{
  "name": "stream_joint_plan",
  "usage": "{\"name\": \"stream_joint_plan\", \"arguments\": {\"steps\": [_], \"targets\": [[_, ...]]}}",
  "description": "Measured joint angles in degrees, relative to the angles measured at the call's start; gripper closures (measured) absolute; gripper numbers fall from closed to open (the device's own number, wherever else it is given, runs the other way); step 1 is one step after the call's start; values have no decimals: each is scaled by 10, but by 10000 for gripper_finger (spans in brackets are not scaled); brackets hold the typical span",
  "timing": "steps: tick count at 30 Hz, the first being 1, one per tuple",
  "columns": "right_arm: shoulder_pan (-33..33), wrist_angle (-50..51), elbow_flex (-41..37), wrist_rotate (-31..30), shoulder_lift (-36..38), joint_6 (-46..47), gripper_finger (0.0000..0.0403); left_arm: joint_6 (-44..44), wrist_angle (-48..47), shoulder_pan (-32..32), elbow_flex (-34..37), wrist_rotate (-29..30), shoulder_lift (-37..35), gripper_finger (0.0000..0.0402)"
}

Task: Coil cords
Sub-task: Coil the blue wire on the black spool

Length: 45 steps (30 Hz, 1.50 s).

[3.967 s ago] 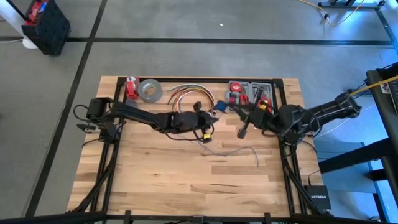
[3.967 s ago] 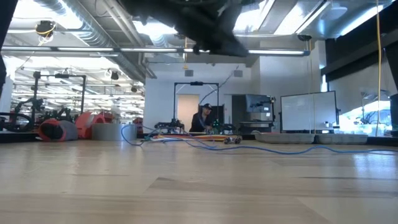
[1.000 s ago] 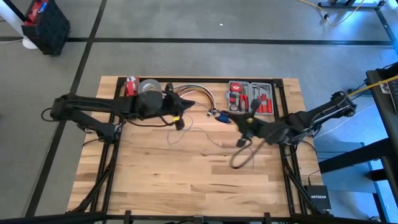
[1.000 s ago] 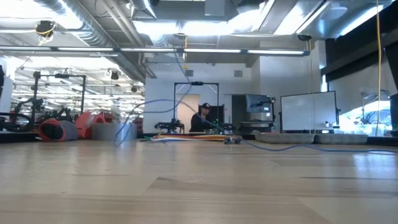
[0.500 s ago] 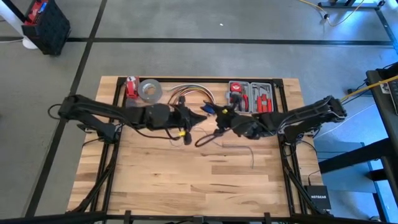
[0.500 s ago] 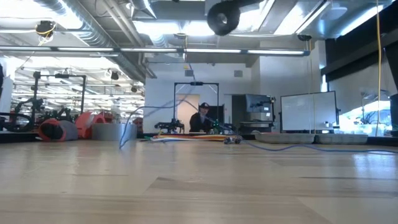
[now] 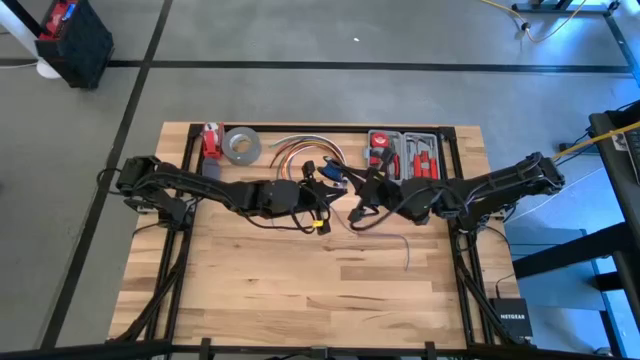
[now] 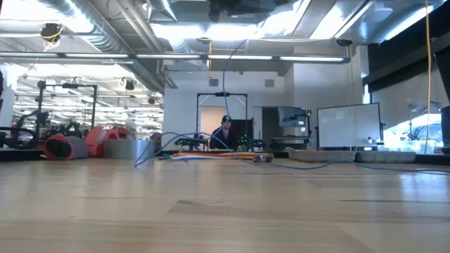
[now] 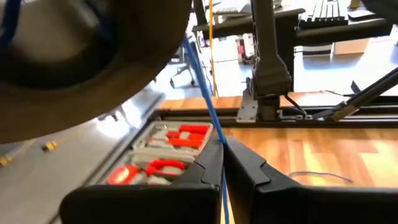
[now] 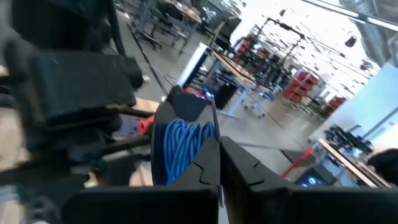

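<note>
On the far left part of the bench stand a red thing and a grey tape roll. Next to them lies a curved bundle of orange and white cables.

The left gripper is up over the middle of the bench. Its fingers are pressed together, and they pinch the thin blue cord. In the left wrist view the cord comes out from between the fingers and runs up and away in a straight slanted line.

Just beside it, the right gripper faces the left one. Its fingers are pressed together too, on a bunch of blue cord loops wound up side by side.

Between and below the two grippers, the cord hangs in a loose curve. Its free end lies on the wood to the right, bending toward the front edge.

Farther right, at the back, sits the open tool case with red tools.
</note>
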<state>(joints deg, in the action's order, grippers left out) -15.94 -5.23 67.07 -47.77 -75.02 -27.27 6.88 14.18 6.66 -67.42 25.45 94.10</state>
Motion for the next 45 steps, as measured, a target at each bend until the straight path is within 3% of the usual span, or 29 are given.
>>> {"name": "stream_joint_plan", "arguments": {"steps": [4, 20, 33, 39, 45], "targets": [[-15, 3, 11, -2, 8, -10, 402, 30, 25, 0, -1, -18, 18, 401], [-76, 32, 88, -46, 10, -80, 402, 19, 8, 0, 1, -24, 30, 401], [-78, 88, 152, -41, 12, -75, 402, 14, -7, -2, 2, -21, 30, 401], [-107, 158, 152, -22, 12, -13, 402, -4, -47, -23, 2, 33, 25, 401], [-128, 310, 148, -12, 12, 103, 402, 0, -124, -51, 6, 59, -39, 401]]}}
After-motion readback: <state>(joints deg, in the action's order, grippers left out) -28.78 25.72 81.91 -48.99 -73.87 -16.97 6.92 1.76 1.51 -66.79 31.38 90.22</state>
